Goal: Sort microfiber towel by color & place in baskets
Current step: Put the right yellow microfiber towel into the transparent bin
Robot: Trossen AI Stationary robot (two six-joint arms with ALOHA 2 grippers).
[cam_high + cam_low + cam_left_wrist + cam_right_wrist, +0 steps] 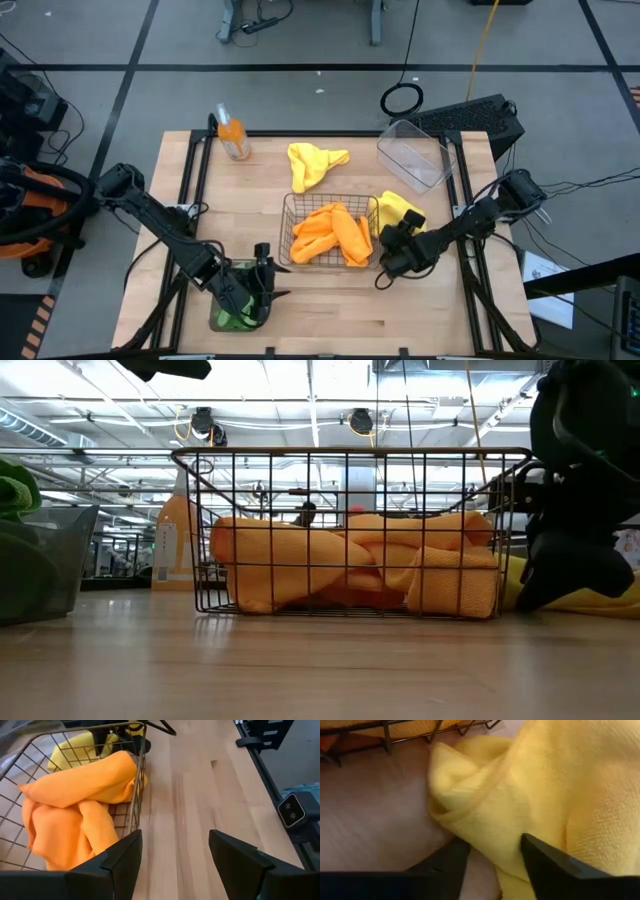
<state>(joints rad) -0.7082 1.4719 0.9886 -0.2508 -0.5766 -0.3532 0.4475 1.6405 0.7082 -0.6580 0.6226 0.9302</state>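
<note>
Right wrist view: right hand (492, 865) fingers straddle a fold of the crumpled yellow microfiber towel (530, 795), not visibly clamped. Risk, as judged: a shallow pinch lets the fold slip out on lifting, or a finger snags the square dark wire-mesh basket (290, 205) just beside it. Left hand (262, 290), fingers apart, waits near the table (400, 310) front.
</note>
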